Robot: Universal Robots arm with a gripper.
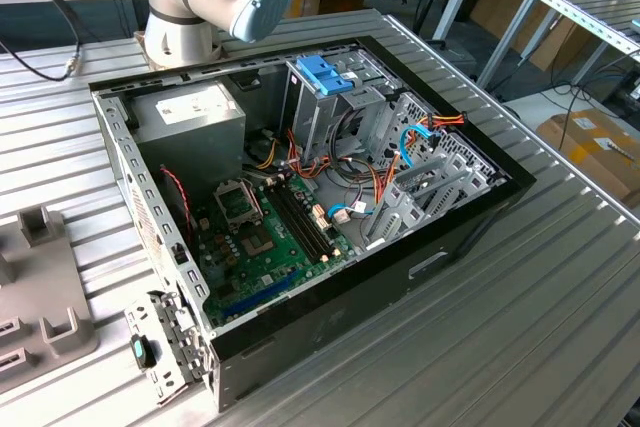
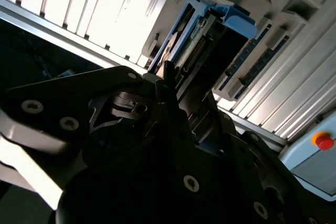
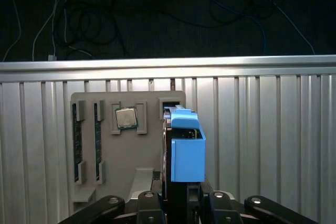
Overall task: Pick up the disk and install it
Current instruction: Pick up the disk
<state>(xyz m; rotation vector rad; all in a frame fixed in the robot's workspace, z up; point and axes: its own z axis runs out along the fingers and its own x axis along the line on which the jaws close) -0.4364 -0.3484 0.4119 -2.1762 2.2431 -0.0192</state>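
Note:
The disk [image 3: 187, 153] is held in my gripper above a grey holder plate [image 3: 131, 150], showing its blue plastic rail in the first wrist view. In the second wrist view the disk [image 2: 202, 32] is seen edge-on, with blue rails and a row of connector pins. My gripper [image 3: 182, 191] sits around the disk's near end, its dark body on both sides of it. The same black gripper [image 2: 186, 95] reaches up to the disk in the second wrist view.
The open computer case [image 1: 330, 322] lies on the ribbed metal table, with a metal cage and blue latch [image 1: 325, 75] and a grey power-supply box [image 1: 190, 112] inside. The holder plate carries memory sticks [image 3: 77, 140] and a processor chip [image 3: 126, 118]. A red button [image 2: 324, 141] sits nearby.

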